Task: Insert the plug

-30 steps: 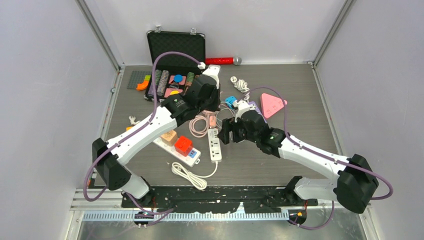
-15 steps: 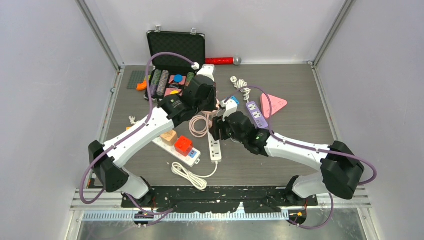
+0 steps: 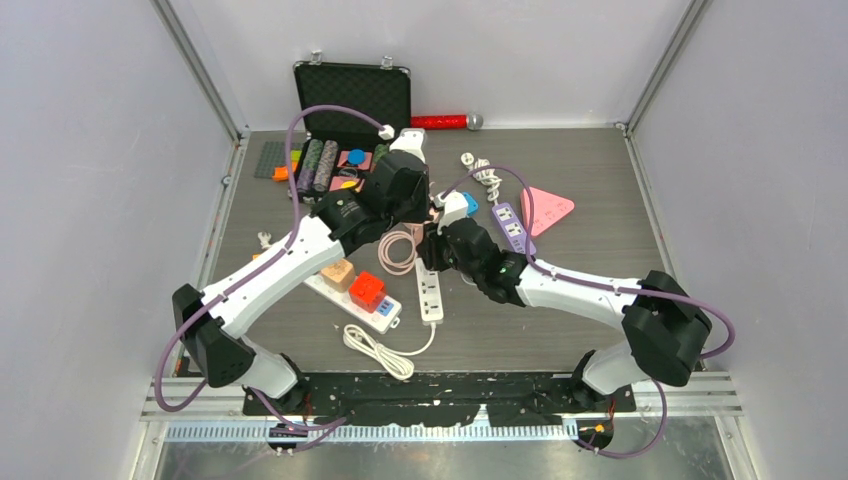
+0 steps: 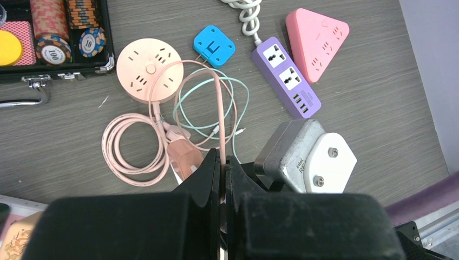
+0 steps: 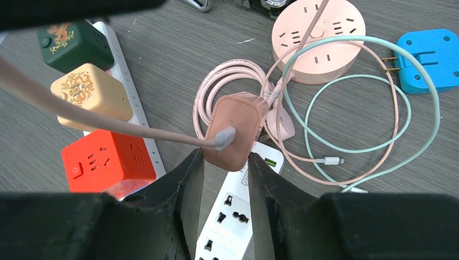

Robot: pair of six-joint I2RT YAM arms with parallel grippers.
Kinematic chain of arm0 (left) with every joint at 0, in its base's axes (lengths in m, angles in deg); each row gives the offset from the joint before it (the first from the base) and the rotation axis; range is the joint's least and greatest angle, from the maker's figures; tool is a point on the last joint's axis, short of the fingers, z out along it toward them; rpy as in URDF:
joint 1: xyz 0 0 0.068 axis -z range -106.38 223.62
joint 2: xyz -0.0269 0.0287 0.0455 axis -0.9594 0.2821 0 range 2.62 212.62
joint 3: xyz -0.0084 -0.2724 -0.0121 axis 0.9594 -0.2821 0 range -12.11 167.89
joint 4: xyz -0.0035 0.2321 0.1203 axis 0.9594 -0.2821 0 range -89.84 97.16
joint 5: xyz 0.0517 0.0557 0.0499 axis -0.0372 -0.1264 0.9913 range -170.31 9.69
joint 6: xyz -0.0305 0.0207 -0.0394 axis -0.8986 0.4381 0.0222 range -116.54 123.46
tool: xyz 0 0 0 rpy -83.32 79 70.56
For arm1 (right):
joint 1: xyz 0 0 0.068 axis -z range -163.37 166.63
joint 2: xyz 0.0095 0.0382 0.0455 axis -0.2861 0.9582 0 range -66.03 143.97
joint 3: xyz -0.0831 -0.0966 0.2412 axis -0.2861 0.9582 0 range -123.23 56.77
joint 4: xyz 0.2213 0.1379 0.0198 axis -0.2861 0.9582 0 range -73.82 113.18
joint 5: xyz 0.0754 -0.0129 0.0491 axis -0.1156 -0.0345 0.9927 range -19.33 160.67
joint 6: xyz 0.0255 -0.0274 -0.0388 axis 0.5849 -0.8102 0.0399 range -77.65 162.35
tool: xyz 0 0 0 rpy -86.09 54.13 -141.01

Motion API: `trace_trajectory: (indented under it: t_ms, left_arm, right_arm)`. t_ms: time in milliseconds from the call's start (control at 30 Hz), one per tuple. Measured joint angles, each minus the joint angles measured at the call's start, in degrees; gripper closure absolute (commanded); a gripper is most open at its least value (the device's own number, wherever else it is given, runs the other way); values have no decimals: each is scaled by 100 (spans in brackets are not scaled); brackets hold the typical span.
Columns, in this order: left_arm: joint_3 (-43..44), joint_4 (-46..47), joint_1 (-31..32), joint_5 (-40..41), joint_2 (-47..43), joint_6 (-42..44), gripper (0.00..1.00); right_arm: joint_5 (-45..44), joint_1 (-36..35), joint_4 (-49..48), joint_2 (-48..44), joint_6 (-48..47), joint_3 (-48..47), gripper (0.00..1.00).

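Surrounding pale walls, grey woodgrain table

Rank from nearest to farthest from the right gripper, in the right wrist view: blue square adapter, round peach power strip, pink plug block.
1. Pink plug block, inside the right gripper.
2. Round peach power strip, upper right.
3. Blue square adapter, far right.
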Motion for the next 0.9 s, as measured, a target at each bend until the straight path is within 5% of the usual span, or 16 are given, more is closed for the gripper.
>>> trace_trajectory:
  t_ms: [133, 233, 500, 633, 900]
  left_arm:
    - [0, -13, 0, 7, -7, 0, 100]
    - [0, -28, 0, 42, -24, -2, 100]
    - [-13, -33, 2, 87, -96, -9, 100]
    - [-48, -28, 2, 114, -103, -4, 100]
    - [-737, 144, 2, 291, -382, 17, 73]
  right_arm:
    - [-74, -11, -13, 2, -20, 0, 41]
    - [-120, -26, -13, 2, -20, 0, 39]
    - [-197, -48, 2, 13, -20, -11, 89]
    - [-214, -57, 81, 13, -20, -42, 94]
    - [-380, -70, 264, 66, 210, -39, 95]
